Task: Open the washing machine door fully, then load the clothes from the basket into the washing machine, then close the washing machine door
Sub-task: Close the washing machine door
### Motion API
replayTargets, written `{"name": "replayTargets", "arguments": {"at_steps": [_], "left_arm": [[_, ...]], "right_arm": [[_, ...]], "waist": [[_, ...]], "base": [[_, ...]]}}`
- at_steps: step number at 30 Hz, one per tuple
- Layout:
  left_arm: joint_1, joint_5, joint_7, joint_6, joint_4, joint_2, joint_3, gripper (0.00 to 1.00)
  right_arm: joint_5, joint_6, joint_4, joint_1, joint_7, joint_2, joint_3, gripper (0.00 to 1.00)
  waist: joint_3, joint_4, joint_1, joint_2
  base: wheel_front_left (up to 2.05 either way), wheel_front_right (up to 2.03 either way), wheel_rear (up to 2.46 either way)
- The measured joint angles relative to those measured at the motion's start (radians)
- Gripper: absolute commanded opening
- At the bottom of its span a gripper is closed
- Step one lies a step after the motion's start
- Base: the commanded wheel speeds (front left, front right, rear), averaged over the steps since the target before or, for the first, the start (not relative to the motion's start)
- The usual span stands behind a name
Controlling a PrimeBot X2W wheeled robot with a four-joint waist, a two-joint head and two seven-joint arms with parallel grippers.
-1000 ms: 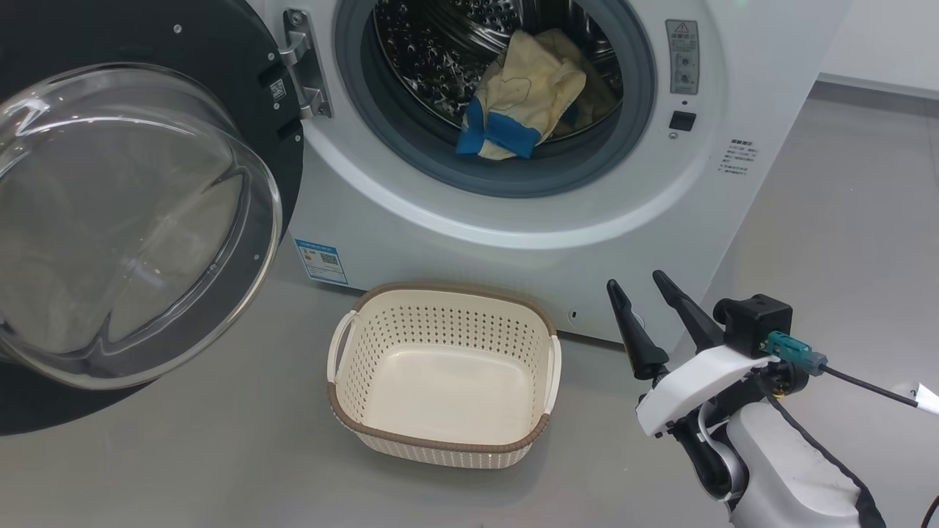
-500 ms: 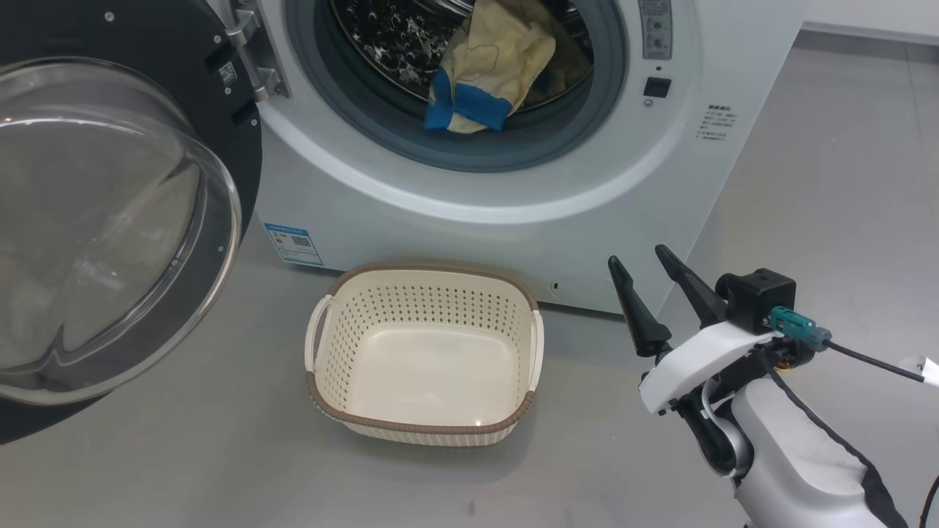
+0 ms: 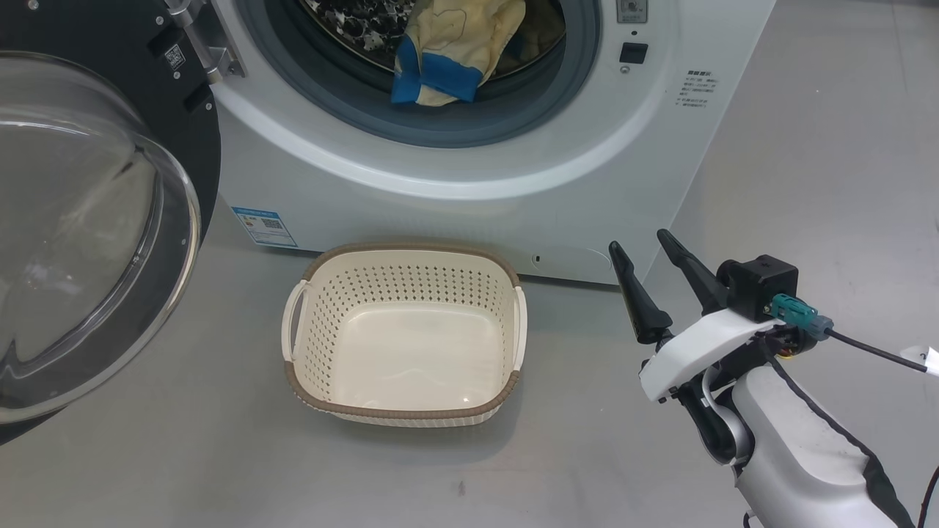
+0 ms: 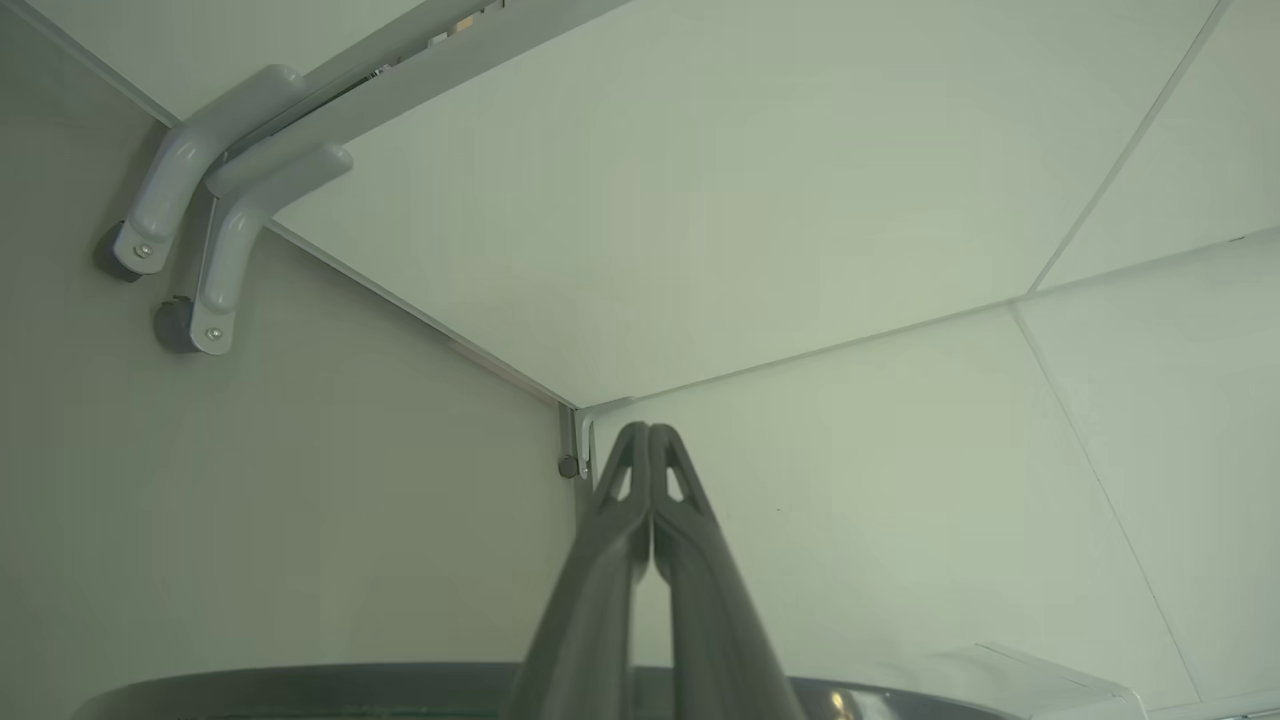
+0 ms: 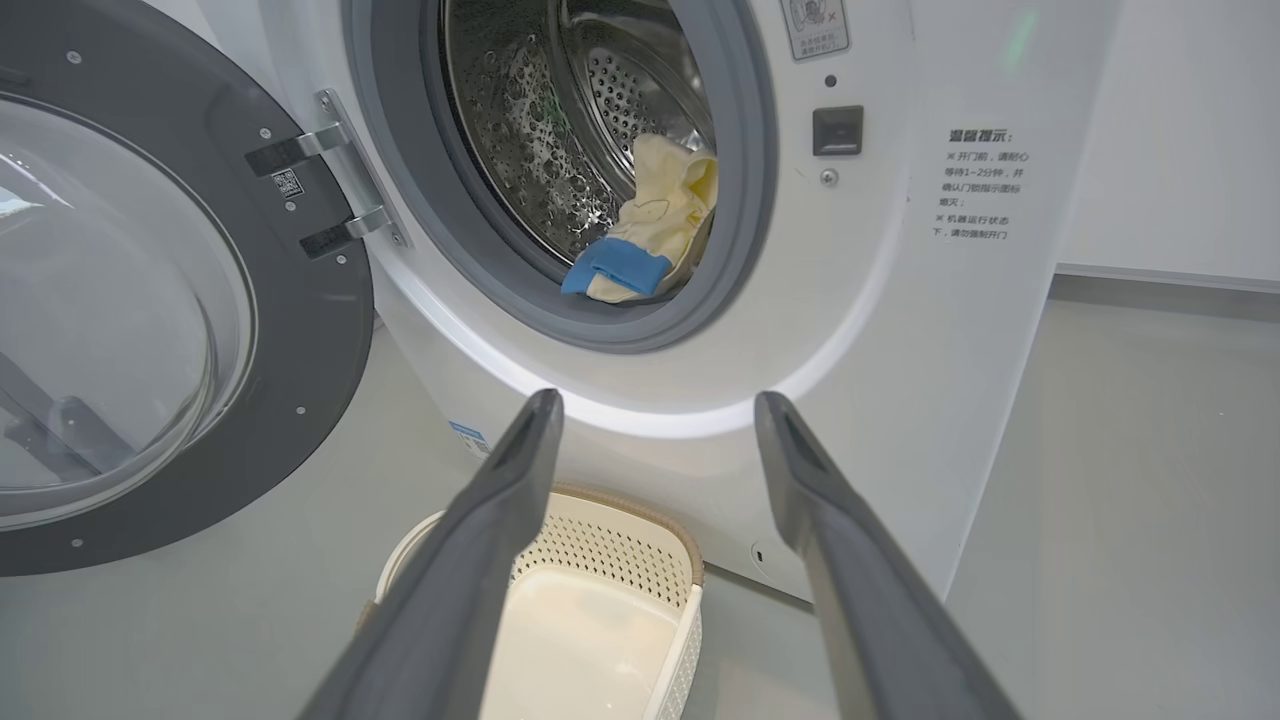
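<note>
One washing machine (image 3: 469, 213) stands ahead of the right claw (image 3: 637, 240), whose two dark fingers are spread wide with nothing between them. Its one door (image 3: 88, 235) hangs swung out, well off to that claw's left, and the head view cuts off its left side. One basket (image 3: 411, 293) sits on the floor (image 3: 220, 455) left of the claw, between it and the door. The clothes (image 3: 447, 51) lie bunched in the machine's mouth, up and left of the claw. I cannot count the garments. The head view crops the heap's top, while the right wrist view shows it whole against the drum (image 5: 560, 130). The left claw (image 4: 650, 430) has its fingers pressed together, gripping nothing, pointing at pale panels and two grey brackets (image 4: 190, 230).
</note>
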State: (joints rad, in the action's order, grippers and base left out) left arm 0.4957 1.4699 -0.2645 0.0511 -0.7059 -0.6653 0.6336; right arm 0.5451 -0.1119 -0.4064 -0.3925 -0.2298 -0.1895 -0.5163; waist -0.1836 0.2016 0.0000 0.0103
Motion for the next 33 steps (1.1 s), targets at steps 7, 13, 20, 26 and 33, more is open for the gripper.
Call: {"name": "replayTargets", "arguments": {"at_steps": [7, 13, 20, 26, 33], "left_arm": [[0.012, -0.001, -0.027, 0.009, -0.077, -0.013, -0.032, 0.00], [0.039, 0.026, -0.107, 0.022, -0.113, -0.017, -0.058, 0.00], [0.050, 0.026, -0.152, 0.029, -0.170, -0.042, -0.072, 0.00], [0.060, 0.026, -0.204, 0.036, -0.196, -0.055, -0.104, 0.00], [0.064, 0.024, -0.277, 0.049, -0.206, -0.075, -0.152, 0.00]], "right_arm": [[0.000, 0.002, -0.001, -0.001, 0.000, 0.001, 0.000, 1.00], [0.000, 0.008, -0.001, -0.002, 0.000, 0.001, -0.001, 1.00], [0.000, 0.009, -0.001, -0.002, 0.001, 0.002, -0.002, 1.00], [0.000, 0.009, -0.001, -0.002, 0.002, 0.002, -0.002, 1.00], [0.000, 0.009, -0.004, -0.003, 0.002, 0.004, -0.002, 1.00]], "waist": [[-0.001, -0.008, 0.0000, 0.0000], [-0.003, -0.012, 0.0000, 0.0000], [-0.010, -0.016, 0.0000, 0.0000], [-0.012, -0.018, 0.0000, 0.0000], [-0.009, -0.013, 0.0000, 0.0000]], "base": [[0.00, 0.00, 0.00], [0.00, 0.00, 0.00], [0.00, 0.00, 0.00], [0.00, 0.00, 0.00], [0.00, 0.00, 0.00]]}}
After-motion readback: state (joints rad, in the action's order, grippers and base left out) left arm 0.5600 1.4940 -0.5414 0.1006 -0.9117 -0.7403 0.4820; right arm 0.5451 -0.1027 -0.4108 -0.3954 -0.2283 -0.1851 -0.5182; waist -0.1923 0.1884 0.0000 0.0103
